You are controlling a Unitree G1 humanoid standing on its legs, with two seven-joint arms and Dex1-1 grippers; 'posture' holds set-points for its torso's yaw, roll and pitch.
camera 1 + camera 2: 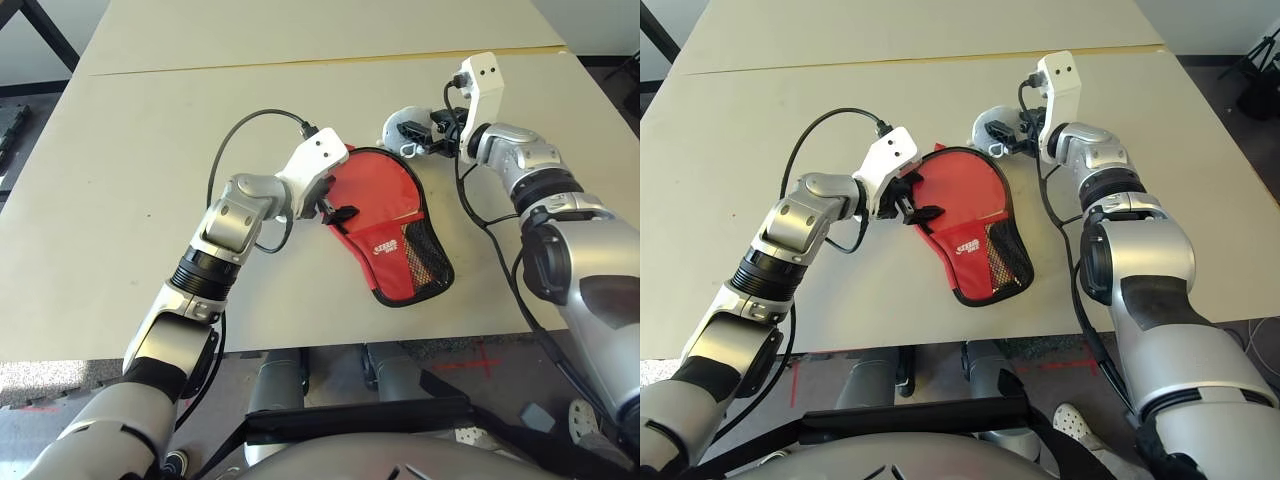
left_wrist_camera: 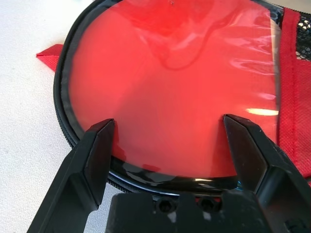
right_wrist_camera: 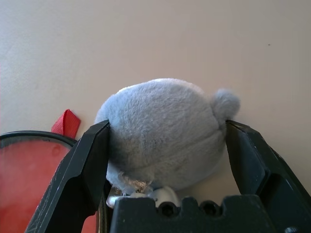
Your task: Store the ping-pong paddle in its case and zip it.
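The paddle (image 2: 170, 82) looks to be stored already: its red face fills the clear window of the case (image 1: 385, 268), and a strip of pale wood, likely the handle (image 1: 417, 268), shows through the mesh (image 1: 1018, 250). So the first half of the job is, by my reading, done.

The left gripper (image 2: 169, 117) stands wide with nothing held, its fingers over the rim of the case's round end. The case lies flat on the table (image 1: 110, 200), between the two grippers and reaching back from them toward the robot. Beyond the left gripper's fingertips lies most of the window.

The right gripper (image 3: 167, 121) is also wide, with the plush toy (image 3: 160, 131) between its fingers, just beside the round end; I see no firm grip on it.

What is left is the zip (image 2: 60, 114). Along the rim near the left gripper it looks closed, but I cannot tell whether it is shut all the way round. If a gap remains, closing it is the remaining step; otherwise only letting the case lie and backing both grippers off would be left.
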